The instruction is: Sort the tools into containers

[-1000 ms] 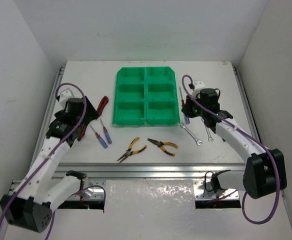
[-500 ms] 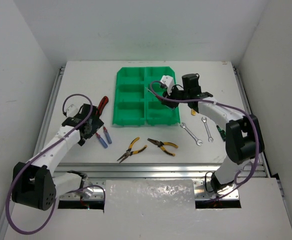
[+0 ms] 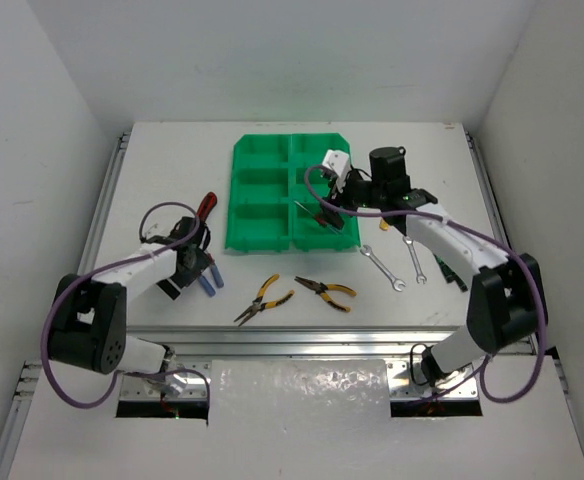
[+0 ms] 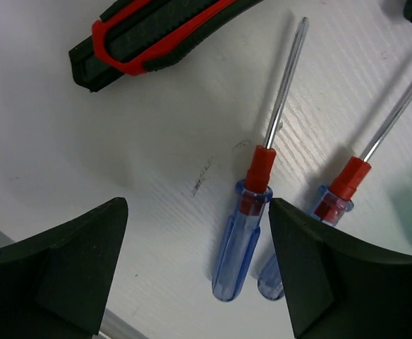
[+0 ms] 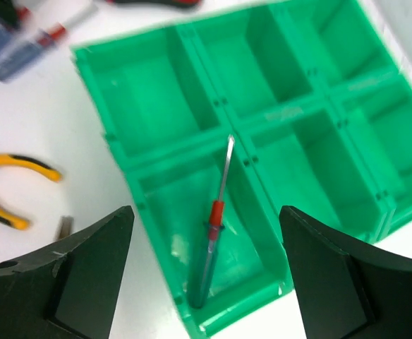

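Tabletop (image 3: 162,160) is white, boxed by plain white walls (image 3: 272,50). I see green tray (image 3: 290,200) upper centre. Left gripper (image 4: 195,219) gapes over blue screwdrivers (image 4: 243,233); right gripper (image 5: 206,212) gapes empty above binned screwdriver (image 5: 209,247).

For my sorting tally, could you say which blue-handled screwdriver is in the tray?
The screwdriver lying in a tray bin under the right gripper; the other two lie on the table.

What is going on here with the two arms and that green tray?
Two robot arms are sorting hand tools into a bright green six-bin plastic tray. The right gripper hangs open over its near right bin, where one blue-handled screwdriver lies. The left gripper, also open, hovers over two more blue-handled screwdrivers on the white table, beside a red-and-black handled tool.
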Motion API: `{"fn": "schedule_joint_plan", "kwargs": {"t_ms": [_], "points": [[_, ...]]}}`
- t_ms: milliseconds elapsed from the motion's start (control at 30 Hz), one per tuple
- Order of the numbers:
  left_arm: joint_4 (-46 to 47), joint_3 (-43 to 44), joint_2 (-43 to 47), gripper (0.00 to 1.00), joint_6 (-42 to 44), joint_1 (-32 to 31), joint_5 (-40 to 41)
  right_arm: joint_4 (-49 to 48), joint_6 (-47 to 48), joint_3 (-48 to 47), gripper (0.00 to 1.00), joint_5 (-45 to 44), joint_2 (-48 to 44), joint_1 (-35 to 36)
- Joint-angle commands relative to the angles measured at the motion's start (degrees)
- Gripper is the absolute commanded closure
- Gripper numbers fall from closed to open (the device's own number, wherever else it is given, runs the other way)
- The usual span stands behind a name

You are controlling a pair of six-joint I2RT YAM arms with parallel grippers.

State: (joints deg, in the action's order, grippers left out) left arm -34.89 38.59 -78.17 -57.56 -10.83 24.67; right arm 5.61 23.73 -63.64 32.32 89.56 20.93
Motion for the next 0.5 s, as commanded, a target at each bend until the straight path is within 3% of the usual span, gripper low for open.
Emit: {"fn": "schedule_joint_plan", "kwargs": {"t_ms": [0, 200, 233, 300, 333, 400, 467], "points": [[3.6, 2.45, -2.77, 0.21, -0.36, 0.02, 0.56, -4.37, -2.63, 3.07, 0.15, 2.75, -5.79, 1.92], [5.27, 2.46, -7.96, 0.48, -0.97, 0.02, -0.23, -7.01, -4.83, 7.29, 0.13, 3.63, -10.71, 2.71], [5.36, 2.46, -9.01, 0.62, -1.06, 0.02, -0.23, -7.19, -4.92, 8.17, 0.11, 3.63, -11.24, 2.8], [4.93, 2.37, -9.63, 0.78, -1.59, 0.02, -0.32, -7.28, -5.09, 8.62, 0.11, 3.63, -12.47, 2.98], [4.4, 2.19, -9.37, 0.91, -2.46, 0.02, -0.32, -7.19, -5.09, 8.88, 0.11, 3.46, -12.83, 2.89], [2.82, 0.88, -7.8, 1.0, -3.43, -0.24, 0.21, -7.01, -5.44, 9.06, 0.1, 3.02, -13.88, 2.89], [0.45, 0.09, -3.32, 1.0, -5.19, -1.29, 1.43, -7.27, -6.93, 9.41, 0.05, 1.88, -14.58, 2.89]]}}
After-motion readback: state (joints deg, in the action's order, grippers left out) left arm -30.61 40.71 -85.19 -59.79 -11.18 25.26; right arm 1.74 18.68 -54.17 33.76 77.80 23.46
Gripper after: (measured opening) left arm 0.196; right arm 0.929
